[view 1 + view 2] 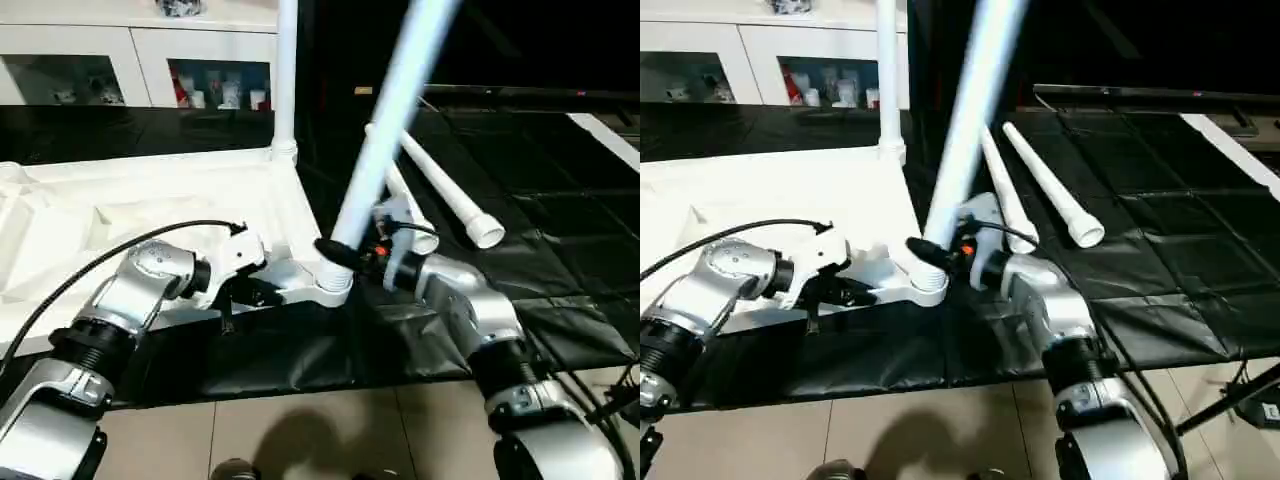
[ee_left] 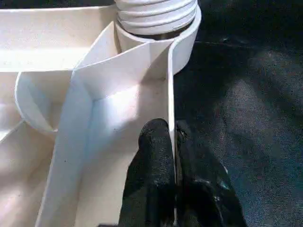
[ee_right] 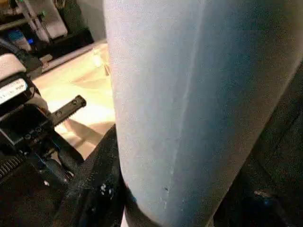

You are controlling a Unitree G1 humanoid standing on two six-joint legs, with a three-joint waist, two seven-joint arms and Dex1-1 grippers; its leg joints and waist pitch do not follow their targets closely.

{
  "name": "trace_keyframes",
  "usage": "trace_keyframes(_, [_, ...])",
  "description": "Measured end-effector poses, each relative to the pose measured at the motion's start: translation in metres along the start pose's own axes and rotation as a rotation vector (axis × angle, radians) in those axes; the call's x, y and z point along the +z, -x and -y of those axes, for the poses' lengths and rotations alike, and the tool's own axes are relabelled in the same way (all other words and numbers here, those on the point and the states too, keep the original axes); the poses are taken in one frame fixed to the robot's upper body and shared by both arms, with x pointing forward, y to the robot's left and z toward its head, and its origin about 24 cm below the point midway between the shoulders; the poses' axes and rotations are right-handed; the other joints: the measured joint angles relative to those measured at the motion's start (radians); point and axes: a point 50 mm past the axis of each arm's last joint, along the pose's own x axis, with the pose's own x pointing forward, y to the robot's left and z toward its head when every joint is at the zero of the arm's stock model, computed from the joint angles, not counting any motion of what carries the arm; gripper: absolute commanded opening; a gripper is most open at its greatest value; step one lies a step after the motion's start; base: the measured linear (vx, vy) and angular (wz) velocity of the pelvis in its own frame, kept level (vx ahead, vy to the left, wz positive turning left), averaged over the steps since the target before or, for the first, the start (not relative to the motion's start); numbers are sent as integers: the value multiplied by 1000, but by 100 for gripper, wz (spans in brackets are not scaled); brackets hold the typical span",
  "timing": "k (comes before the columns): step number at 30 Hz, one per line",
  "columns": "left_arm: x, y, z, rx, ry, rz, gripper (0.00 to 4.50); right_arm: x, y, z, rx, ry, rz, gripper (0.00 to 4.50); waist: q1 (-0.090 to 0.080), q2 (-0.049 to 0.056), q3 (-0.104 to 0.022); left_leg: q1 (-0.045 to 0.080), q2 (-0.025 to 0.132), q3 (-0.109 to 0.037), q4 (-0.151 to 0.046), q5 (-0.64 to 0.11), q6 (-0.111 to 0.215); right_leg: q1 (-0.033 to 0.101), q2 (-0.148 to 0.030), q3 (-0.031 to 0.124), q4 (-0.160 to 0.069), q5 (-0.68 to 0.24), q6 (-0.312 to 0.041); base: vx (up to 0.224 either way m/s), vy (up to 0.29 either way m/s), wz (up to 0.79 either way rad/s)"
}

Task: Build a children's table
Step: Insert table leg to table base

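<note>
On black mat (image 1: 560, 250), one tabletop (image 1: 150, 200), four legs (image 1: 385, 130)

Tabletop (image 1: 130, 200) lies underside up at 9 o'clock on the worktop (image 1: 560, 250). One leg (image 1: 286, 75) stands upright in the tabletop's far corner socket, 12 o'clock. A second leg (image 1: 385, 120) rises tilted from the near corner socket (image 1: 333, 285) at centre. Two loose legs (image 1: 445, 195) lie on the worktop at 2 o'clock, side by side, just beyond the right gripper (image 1: 340, 255). Left gripper (image 2: 173, 156) sits on the tabletop's near edge rib, at 8 o'clock from that socket. Cabinet (image 1: 140, 60) stands behind the tabletop, 11 o'clock.
</note>
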Motion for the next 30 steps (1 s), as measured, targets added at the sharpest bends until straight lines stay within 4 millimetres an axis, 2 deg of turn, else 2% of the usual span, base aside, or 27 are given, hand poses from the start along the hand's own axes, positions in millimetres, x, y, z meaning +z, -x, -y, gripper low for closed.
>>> trace_keyframes(3, [0, -1, 0, -4, 13, 1, 0, -9, 7, -2, -12, -10, 55, 192, 4, 8, -3, 0, 0, 0, -1, 0, 0, 0, 0, 0, 0, 0, 0, 0, 0, 0])
trace_keyframes(7, [-1, -5, 1, -10, 29, 3, 0, -20, 14, -6, -29, 42, 98, 192, 9, 26, -7, 0, 0, -1, -3, 0, 0, 0, 0, -1, -1, 0, 0, 0, 0, 0])
trace_keyframes(9, [-1, -6, 1, -12, 31, 6, 0, -22, 16, -10, -37, 90, 110, 192, 12, 30, -8, 0, 0, -1, -3, 0, 0, 0, 0, -1, -1, 0, 0, 0, 0, 0])
trace_keyframes(16, [0, -10, 1, -21, 38, 13, 0, -19, 20, -16, -11, 313, 29, 192, 16, 30, -8, 1, 0, -1, -4, 0, 0, 5, 0, -1, -7, 0, 0, 0, 0, 0])
trace_keyframes(19, [0, -10, 1, -22, 37, 14, 0, -17, 18, -17, 25, 358, -8, 192, 14, 29, -8, 1, -1, -1, -5, 0, 0, 6, 0, -1, -11, 0, 0, 0, 0, 0])
trace_keyframes(24, [0, -10, 1, -21, 35, 10, 0, -12, 15, -15, 73, 382, -54, 192, 10, 27, -10, 2, -1, -1, -5, 0, 0, 7, 0, -1, -10, 0, 0, 0, 0, 0])
trace_keyframes(30, [-2, -5, 0, -15, 2, -12, 0, -7, 4, -13, 123, 376, -85, 192, -2, 22, -11, 2, 0, -1, -5, 0, 0, 7, 0, -2, -12, 0, 0, 0, 0, 0])
